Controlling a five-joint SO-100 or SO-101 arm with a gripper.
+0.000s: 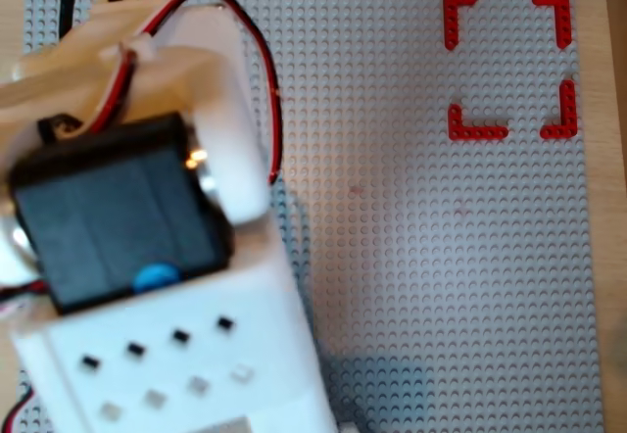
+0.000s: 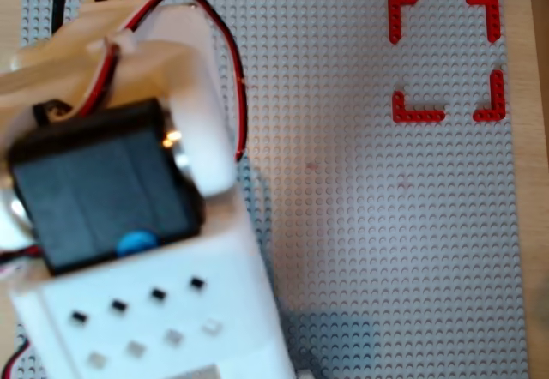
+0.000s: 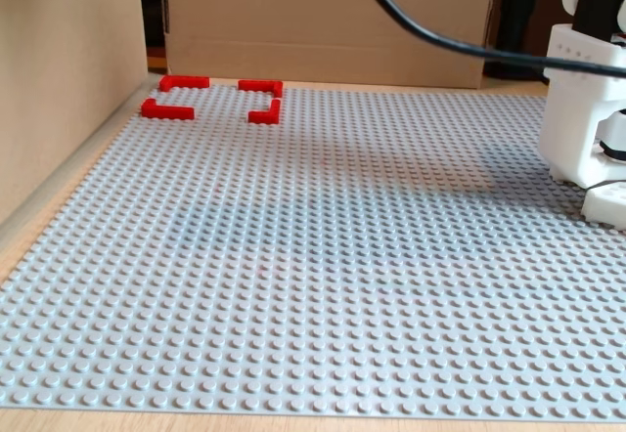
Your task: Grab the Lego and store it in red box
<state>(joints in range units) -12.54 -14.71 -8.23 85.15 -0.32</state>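
Note:
The red box is a square outline of four flat red L-shaped corner pieces. It lies at the top right of the baseplate in both overhead views (image 1: 477, 131) (image 2: 418, 115) and at the far left in the fixed view (image 3: 166, 111). Nothing lies inside it. The black Lego does not show in any view. The white arm with its black motor (image 1: 118, 217) (image 2: 103, 190) covers the left part of both overhead views. The gripper's fingers show in no view.
The grey studded baseplate (image 1: 431, 257) (image 3: 313, 256) fills the table. The arm's white base (image 3: 582, 109) stands at the right in the fixed view, with a black cable (image 3: 440, 36) overhead. Cardboard walls stand at the left (image 3: 59, 80) and back (image 3: 333, 12).

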